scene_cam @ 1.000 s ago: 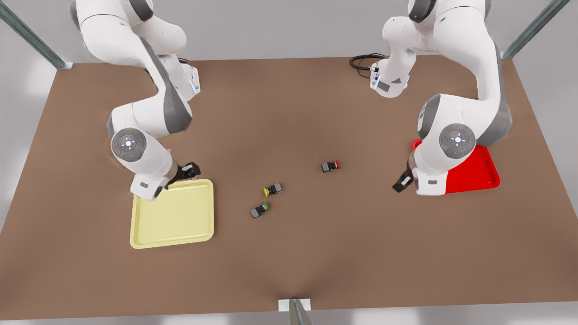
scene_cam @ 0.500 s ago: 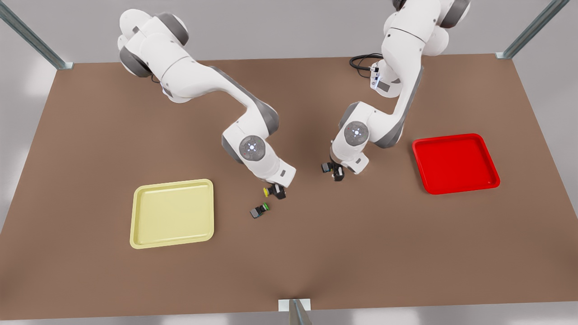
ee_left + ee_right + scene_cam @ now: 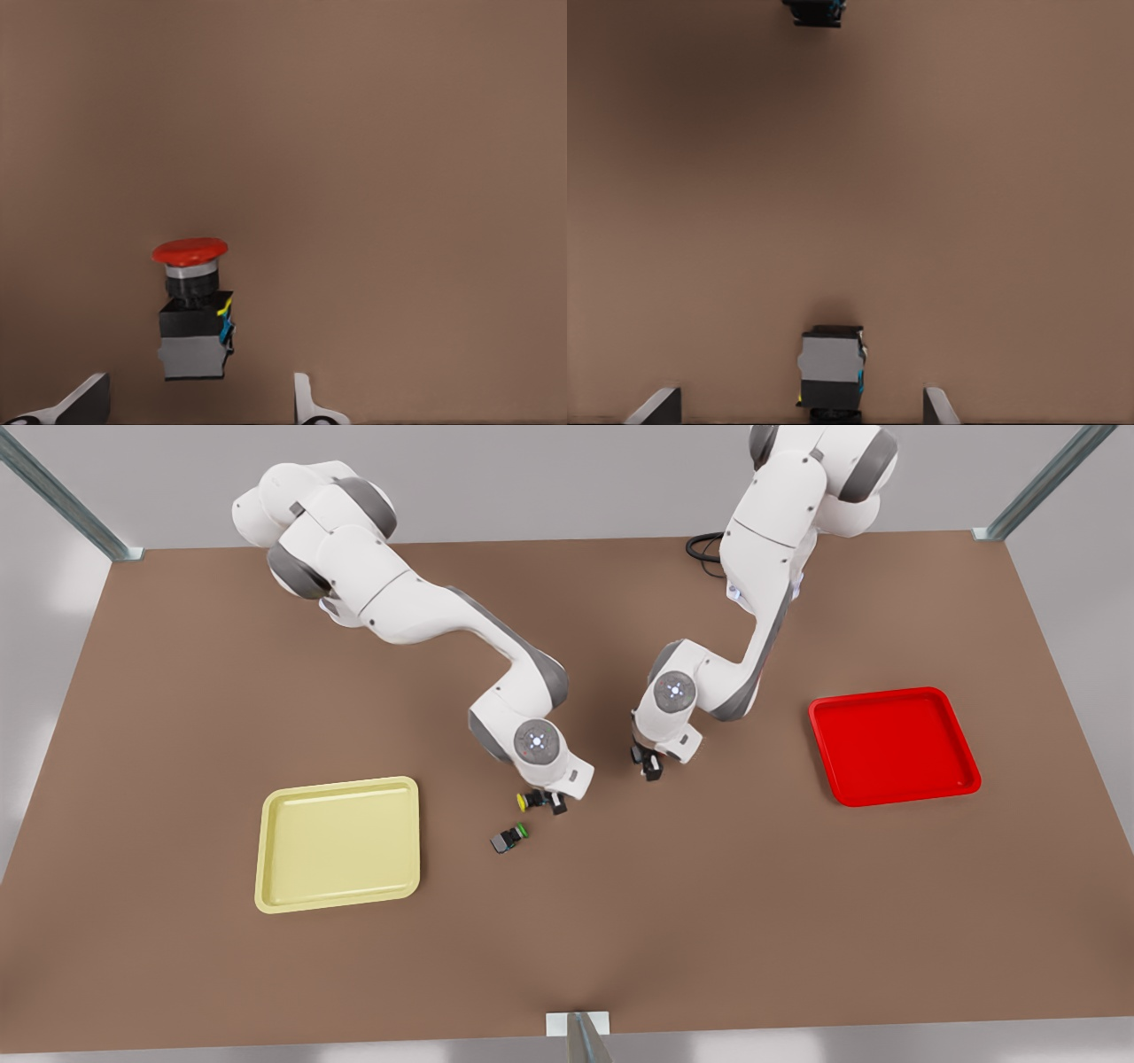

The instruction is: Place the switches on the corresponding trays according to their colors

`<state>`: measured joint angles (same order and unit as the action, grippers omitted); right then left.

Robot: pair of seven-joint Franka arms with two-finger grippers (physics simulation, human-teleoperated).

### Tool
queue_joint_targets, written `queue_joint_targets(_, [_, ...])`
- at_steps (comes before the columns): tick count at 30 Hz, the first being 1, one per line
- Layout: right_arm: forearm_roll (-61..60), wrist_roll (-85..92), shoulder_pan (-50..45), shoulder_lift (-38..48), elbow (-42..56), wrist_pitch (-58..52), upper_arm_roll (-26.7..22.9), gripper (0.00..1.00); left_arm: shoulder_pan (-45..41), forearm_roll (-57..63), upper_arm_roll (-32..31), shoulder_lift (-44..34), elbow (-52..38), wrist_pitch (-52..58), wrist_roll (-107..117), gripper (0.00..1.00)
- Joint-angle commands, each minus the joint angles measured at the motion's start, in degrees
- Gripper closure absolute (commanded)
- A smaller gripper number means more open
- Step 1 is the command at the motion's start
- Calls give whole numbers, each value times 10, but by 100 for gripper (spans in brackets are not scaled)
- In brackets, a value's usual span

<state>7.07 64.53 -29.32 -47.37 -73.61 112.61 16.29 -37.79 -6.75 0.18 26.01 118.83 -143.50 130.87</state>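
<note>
**2 open grippers, 2 small switches: the grasp is where it can slip**

The left gripper (image 3: 197, 405) hangs low over the red switch (image 3: 193, 319), fingers spread wide and closed on nothing. The switch lies on its side on the brown table (image 3: 709, 912), mid-table and well apart from the red tray (image 3: 893, 746) at the front view's right. It sits about midway between the fingers. We judge that an uneven close could shove or spin it before both pads bite.

The right gripper (image 3: 551, 801) is likewise spread and empty. It is set over the yellow switch (image 3: 524, 801), whose grey body lies between the fingers in the right wrist view. The green switch (image 3: 510, 838) lies near, just toward the front edge. A drifting descent could nudge it, or a careless pick could take the wrong colour to the yellow tray (image 3: 338, 845), well apart at the front view's left.

Each switch is a tiny dark boxy block, pale grey on 1 face, with a black neck and a broad round cap. Lying down, it looks liable to roll on that cap. How deep the right fingers reach past the body we cannot quite tell, as it runs off the wrist picture's edge
</note>
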Motion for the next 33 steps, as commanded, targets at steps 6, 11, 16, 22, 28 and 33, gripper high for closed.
queue_joint_targets(6, [7, -20, -39, -24, 22, -9, -43, 0, -5, 4, 2, 32, -1, -26, 0, 0])
queue_joint_targets(11, [27, -18, -43, -28, 12, 29, -43, 0, -16, 10, 6, 30, 12, -19, -3, 0])
queue_joint_targets(16, [27, -19, -41, -29, -17, 53, -43, 0, -17, 11, 8, 27, 14, -13, -7, 27])
queue_joint_targets(22, [57, -26, -40, -33, -36, 95, -43, 1, -17, 11, 8, 26, 14, -9, -9, 42])
queue_joint_targets(28, [57, -26, -41, -32, -58, 113, -43, 2, -17, 11, 9, 28, 14, -10, -10, 46])
queue_joint_targets(33, [58, -23, -41, -33, -71, 129, -43, 17, -17, 21, 8, 33, 13, -13, -10, 47])
